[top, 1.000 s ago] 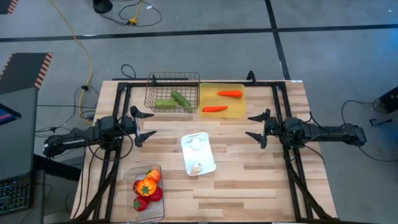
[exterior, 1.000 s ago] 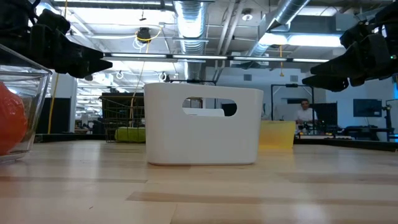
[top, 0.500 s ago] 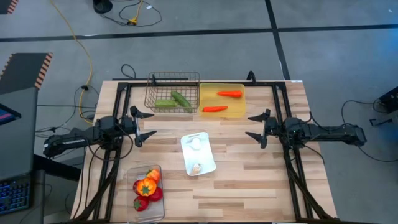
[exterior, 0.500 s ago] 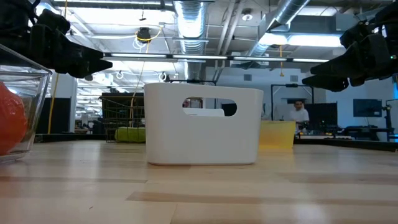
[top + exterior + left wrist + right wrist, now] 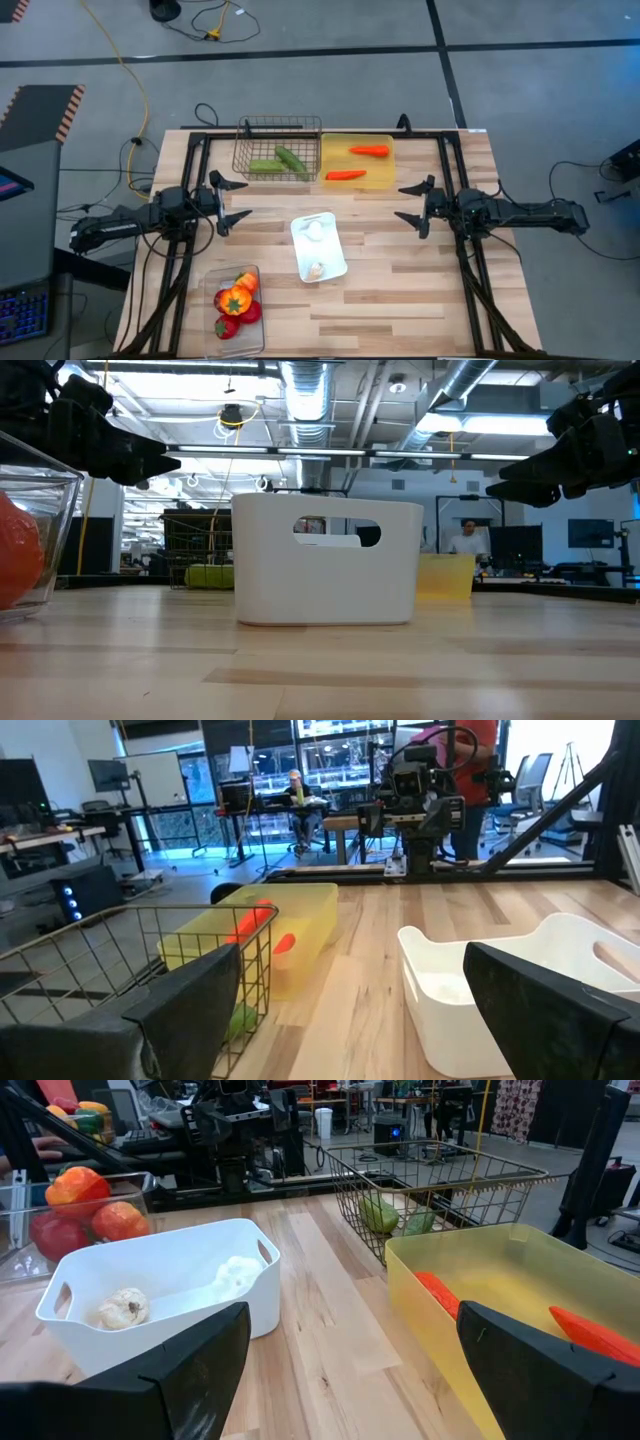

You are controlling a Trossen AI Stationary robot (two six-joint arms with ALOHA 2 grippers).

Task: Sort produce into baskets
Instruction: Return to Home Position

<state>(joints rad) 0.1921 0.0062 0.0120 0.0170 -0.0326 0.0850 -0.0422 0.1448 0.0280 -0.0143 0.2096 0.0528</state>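
Two green cucumbers (image 5: 278, 161) lie in the dark wire basket (image 5: 250, 128) at the far side. Two orange carrots (image 5: 358, 162) lie in the yellow tray (image 5: 385, 180) beside it. Two white garlic bulbs (image 5: 316, 250) lie in the white tray (image 5: 334, 238) at the table's middle. Red fruits and orange peppers (image 5: 236, 303) fill the clear tub (image 5: 257, 335) at the near left. My left gripper (image 5: 226, 200) is open and empty at the table's left, above the wood. My right gripper (image 5: 414, 204) is open and empty at the right.
Dark arm frames (image 5: 195, 140) run along the table's left, right and far sides. Bare wood (image 5: 400, 290) lies at the near right. In the low view a person (image 5: 466, 540) shows in the room behind the table.
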